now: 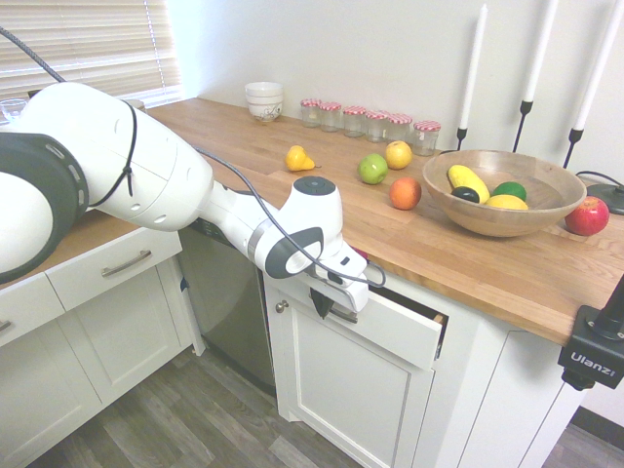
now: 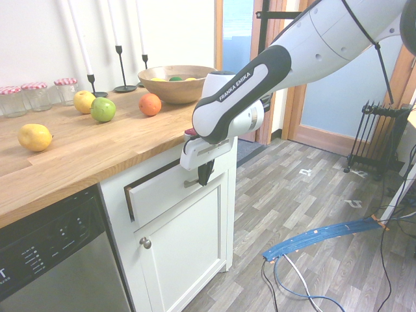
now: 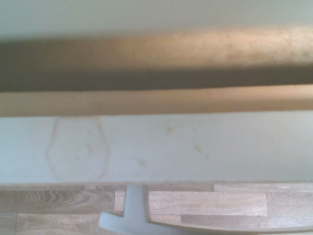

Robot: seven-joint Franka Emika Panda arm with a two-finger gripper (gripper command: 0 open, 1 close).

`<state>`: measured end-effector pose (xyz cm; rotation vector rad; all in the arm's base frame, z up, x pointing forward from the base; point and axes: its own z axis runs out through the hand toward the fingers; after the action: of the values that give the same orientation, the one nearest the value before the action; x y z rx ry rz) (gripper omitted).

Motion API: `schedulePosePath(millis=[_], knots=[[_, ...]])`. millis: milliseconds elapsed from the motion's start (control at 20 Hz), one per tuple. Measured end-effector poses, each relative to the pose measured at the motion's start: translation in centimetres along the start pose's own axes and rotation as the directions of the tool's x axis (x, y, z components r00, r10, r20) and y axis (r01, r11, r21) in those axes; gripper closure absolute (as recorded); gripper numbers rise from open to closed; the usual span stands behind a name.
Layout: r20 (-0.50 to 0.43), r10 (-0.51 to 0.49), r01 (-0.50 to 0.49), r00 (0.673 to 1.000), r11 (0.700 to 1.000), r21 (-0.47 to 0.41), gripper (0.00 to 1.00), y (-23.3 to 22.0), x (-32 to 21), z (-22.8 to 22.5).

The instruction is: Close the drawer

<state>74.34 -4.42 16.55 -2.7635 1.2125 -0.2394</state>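
Observation:
The drawer (image 1: 395, 331) sits under the wooden counter and stands a little way open, with a dark gap behind its flat white front (image 2: 159, 190). My gripper (image 1: 322, 305) hangs right in front of that panel, dark fingers pointing down and shut together, beside the silver bar handle (image 1: 343, 315). From the other side the gripper (image 2: 205, 175) covers the middle of the handle (image 2: 190, 184); nothing shows between the fingers. The wrist view looks down on the front's white top edge (image 3: 195, 147), the pale wood box (image 3: 156, 100) behind it, and the handle (image 3: 133, 213) over the floor.
Below the drawer is a white door with a round knob (image 2: 145, 242), and a dishwasher (image 2: 52, 260) stands beside it. The counter (image 1: 468, 253) carries loose fruit, a wooden bowl (image 1: 502, 195), jars and candle holders. Wood floor (image 2: 305, 195) lies open in front of the cabinet.

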Motion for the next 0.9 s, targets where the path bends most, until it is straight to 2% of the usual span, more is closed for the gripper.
schedulePosePath(millis=[750, 900], knots=[[0.033, 0.017, -0.016, 0.999, 0.999, -0.029, 1.0, -0.7, 0.5, 0.1], [0.074, 0.017, -0.012, 0.997, 0.998, -0.066, 1.0, -0.6, -0.5, 0.2]])
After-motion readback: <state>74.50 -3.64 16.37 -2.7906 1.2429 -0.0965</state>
